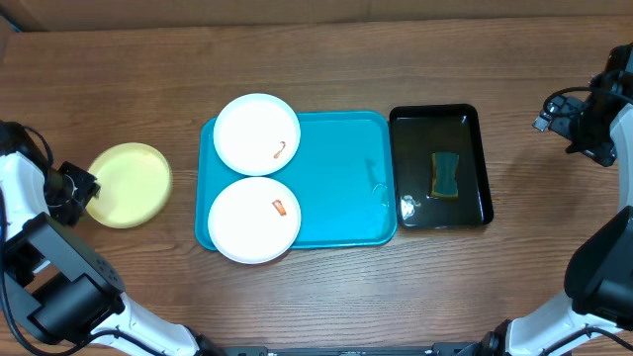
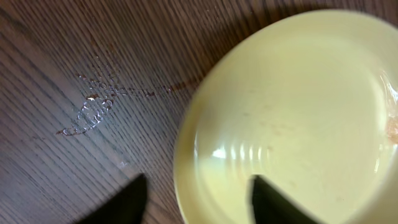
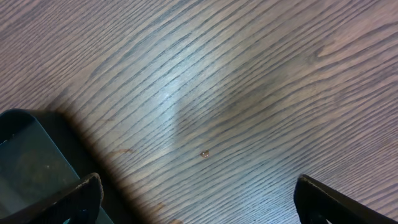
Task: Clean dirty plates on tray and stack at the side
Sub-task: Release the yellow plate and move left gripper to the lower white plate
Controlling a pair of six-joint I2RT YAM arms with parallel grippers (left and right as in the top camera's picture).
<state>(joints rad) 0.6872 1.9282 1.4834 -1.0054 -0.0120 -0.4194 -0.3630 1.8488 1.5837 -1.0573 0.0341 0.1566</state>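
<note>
left arm and right arm: smooth, rounded white link shells alternating with blocky matte black joint housings. thin black cables loop beside the black wrist section of the right arm. left gripper and right gripper: each has two flat, dark, matte fingers ending in angular tips. surface detail is too blurred to read.

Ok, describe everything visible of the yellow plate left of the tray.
The yellow plate is round, shallow and pale yellow-green throughout, glossy like glazed ceramic or plastic. It lies flat, right way up, on the wooden table, left of the turquoise tray and apart from it. A faint reddish smear marks one edge. The left pincer hovers above its rim, fingers partly open.
</note>
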